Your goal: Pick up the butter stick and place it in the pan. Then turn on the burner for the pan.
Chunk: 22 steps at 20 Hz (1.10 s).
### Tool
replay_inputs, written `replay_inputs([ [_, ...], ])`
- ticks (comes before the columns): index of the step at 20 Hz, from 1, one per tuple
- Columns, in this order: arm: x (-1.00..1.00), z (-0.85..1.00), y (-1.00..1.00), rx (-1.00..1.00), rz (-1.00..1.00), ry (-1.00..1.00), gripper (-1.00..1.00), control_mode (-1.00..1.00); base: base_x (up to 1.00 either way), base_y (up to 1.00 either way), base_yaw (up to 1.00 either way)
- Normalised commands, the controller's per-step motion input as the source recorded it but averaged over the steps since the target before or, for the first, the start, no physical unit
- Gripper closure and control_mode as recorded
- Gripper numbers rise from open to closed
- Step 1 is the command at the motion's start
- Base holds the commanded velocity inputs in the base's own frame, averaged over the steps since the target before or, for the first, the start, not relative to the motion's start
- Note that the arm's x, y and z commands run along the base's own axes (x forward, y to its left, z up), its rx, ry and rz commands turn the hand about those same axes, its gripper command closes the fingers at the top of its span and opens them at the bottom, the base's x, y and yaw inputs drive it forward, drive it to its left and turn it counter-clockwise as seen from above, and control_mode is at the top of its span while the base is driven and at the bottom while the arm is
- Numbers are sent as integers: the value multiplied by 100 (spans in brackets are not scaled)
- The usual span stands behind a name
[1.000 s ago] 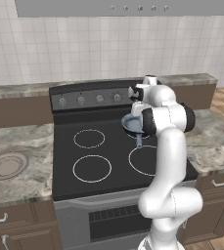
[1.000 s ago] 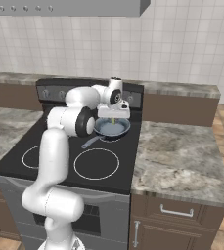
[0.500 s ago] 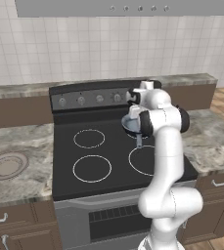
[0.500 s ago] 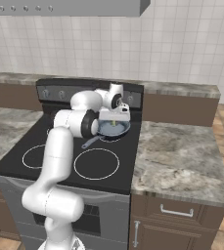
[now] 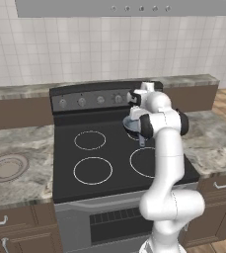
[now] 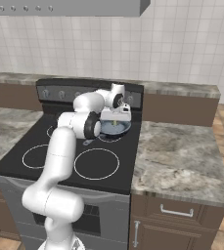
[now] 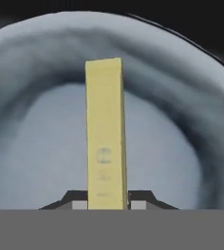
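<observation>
Claw clamped tight on butter stick, held flat over pan centre so release lands it inside.

We see the pan half hidden behind the arm; the butter has its near end cut off below.

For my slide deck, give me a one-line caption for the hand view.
Gripper shut on the butter stick, held over the grey-blue pan.
</observation>
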Motion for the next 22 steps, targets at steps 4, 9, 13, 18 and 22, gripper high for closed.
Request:
replay_inputs([
  [4,0,-6,0,0,0,0,100,-100,0,0,0],
  [9,-12,0,0,0,0,0,100,-100,0,0,0],
  [13,-19,-1,0,0,0,0,100,-100,0,0,0],
  [18,-1,-11,0,0,0,0,100,-100,0,0,0],
  [22,0,-17,0,0,0,0,100,-100,0,0,0],
])
